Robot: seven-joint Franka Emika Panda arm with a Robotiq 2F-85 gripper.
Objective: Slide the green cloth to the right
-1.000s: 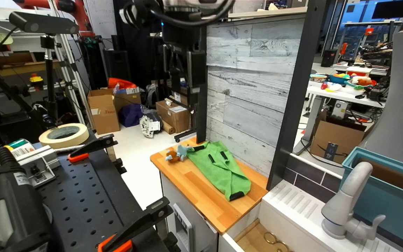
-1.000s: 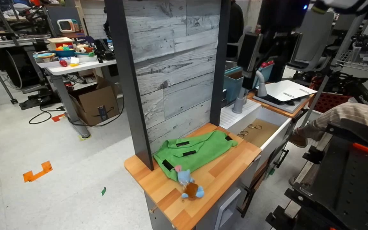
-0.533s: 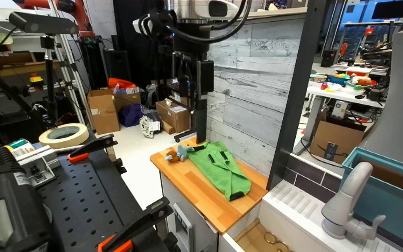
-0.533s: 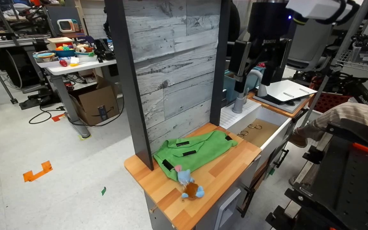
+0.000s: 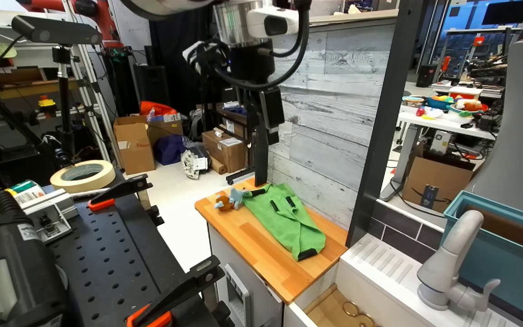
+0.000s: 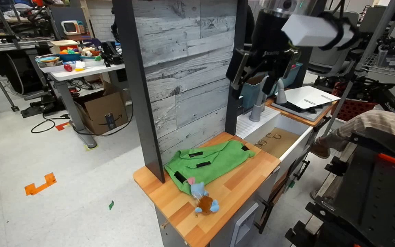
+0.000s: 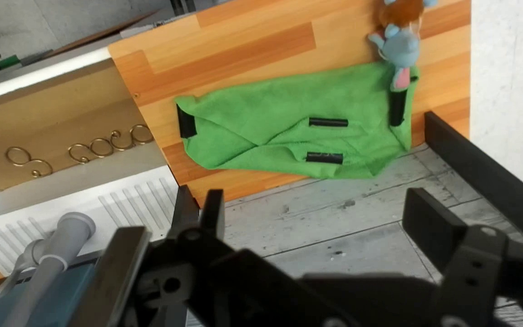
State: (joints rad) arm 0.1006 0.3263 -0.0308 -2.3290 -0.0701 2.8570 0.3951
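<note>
The green cloth lies folded and wrinkled on the wooden counter, with several black strips on it. It also shows in an exterior view and in the wrist view. A small plush toy, grey-blue and brown, lies at one end, its pink part resting on the cloth's edge; it shows in the wrist view. My gripper is open and empty, its fingers wide apart. In an exterior view my gripper hangs tilted, well above the counter, touching nothing.
A grey wood-look panel with dark posts rises along the counter's back edge. A white sink with a grey faucet and brass rings adjoins one end. A teal bin stands behind the faucet.
My gripper has come lower and tilted, shifting right in an exterior view and left in another. The cloth and the plush toy have not moved.
</note>
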